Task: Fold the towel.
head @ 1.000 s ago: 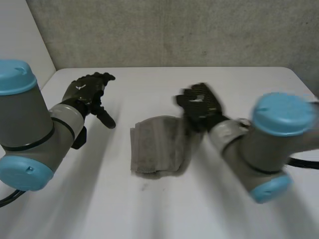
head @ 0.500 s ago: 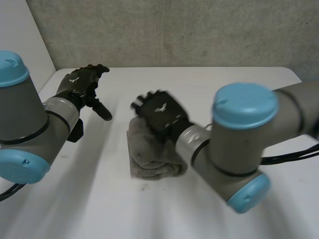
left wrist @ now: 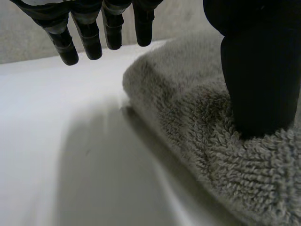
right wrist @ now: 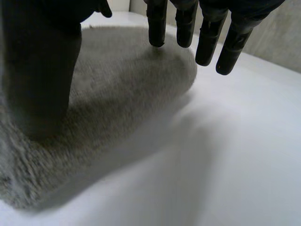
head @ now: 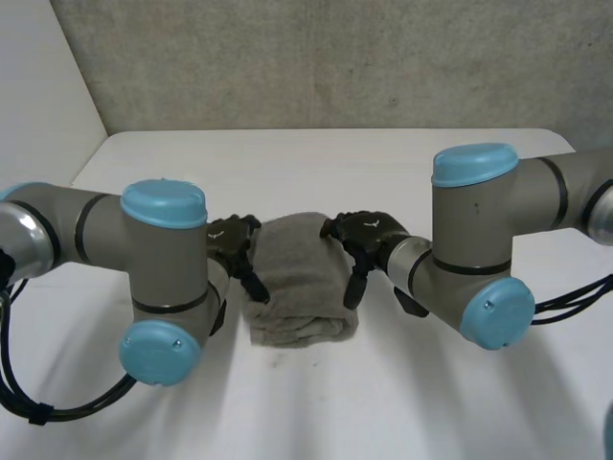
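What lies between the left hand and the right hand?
The folded grey towel, seen in the head view, with the left hand and right hand at its two sides.

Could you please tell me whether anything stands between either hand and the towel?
Nothing visible does. The left hand sits at the towel's left edge and the right hand at its right edge. In each wrist view the thumb rests on the towel, with the fingers straight.
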### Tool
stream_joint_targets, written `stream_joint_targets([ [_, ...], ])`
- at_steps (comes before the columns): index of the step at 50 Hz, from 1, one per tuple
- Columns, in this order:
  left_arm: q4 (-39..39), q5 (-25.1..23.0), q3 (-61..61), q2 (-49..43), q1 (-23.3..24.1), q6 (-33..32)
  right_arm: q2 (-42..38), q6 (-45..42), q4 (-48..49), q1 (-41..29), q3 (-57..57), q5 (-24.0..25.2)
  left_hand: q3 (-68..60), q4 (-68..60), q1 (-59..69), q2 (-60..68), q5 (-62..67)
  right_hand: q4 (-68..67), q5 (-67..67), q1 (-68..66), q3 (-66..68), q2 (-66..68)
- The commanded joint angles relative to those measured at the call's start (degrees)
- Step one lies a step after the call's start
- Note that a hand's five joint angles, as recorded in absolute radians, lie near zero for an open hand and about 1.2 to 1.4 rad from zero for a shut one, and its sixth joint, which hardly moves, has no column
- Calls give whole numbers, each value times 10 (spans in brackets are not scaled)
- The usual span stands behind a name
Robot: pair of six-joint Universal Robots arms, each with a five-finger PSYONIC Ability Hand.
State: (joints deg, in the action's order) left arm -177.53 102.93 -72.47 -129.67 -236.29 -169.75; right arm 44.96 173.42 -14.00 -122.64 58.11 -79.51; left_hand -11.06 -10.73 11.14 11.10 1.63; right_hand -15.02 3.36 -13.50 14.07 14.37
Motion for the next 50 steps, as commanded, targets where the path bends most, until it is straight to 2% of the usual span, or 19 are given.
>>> stream_joint_targets([
  [1,-4,1,-31,-2,-1,-33,-38,-40,-5,0,-22,2,-15,-18,14,15,9,50,-34,35,-41,-44],
  [16,-15,1,-45,4,0,-35,-39,-45,-4,9,-24,6,-12,-15,11,11,6,50,-34,35,-41,-44],
  [21,-11,1,-43,52,0,-36,-6,-40,-5,19,-26,2,-12,-15,11,11,6,50,-34,35,-41,-44],
  [30,1,1,-32,142,-6,-37,107,-4,-12,53,-18,-6,-5,-8,4,5,-1,50,-34,35,-41,-44],
  [35,57,1,-17,225,-24,-40,187,2,-20,76,9,-7,-2,-5,1,1,-4,50,-34,35,-41,-44],
  [37,78,0,-16,243,-35,-44,236,2,-17,93,45,-7,-2,-5,1,1,-4,50,-34,35,-41,-44],
  [40,117,-1,-21,275,-51,-55,263,-1,-13,98,69,-7,3,0,-4,-4,-9,50,-34,35,-41,-44],
  [42,127,-1,-28,291,-59,-58,317,-4,-6,108,114,-13,5,2,-6,-5,-11,50,-34,35,-41,-44],
  [46,129,-2,-65,323,-73,-58,362,-4,8,130,162,-20,5,2,-6,-5,-11,50,-34,35,-41,-44],
  [50,111,-28,-112,359,-101,-58,416,-4,41,160,239,-19,5,2,-6,-5,-11,50,-34,35,-41,-44],
])
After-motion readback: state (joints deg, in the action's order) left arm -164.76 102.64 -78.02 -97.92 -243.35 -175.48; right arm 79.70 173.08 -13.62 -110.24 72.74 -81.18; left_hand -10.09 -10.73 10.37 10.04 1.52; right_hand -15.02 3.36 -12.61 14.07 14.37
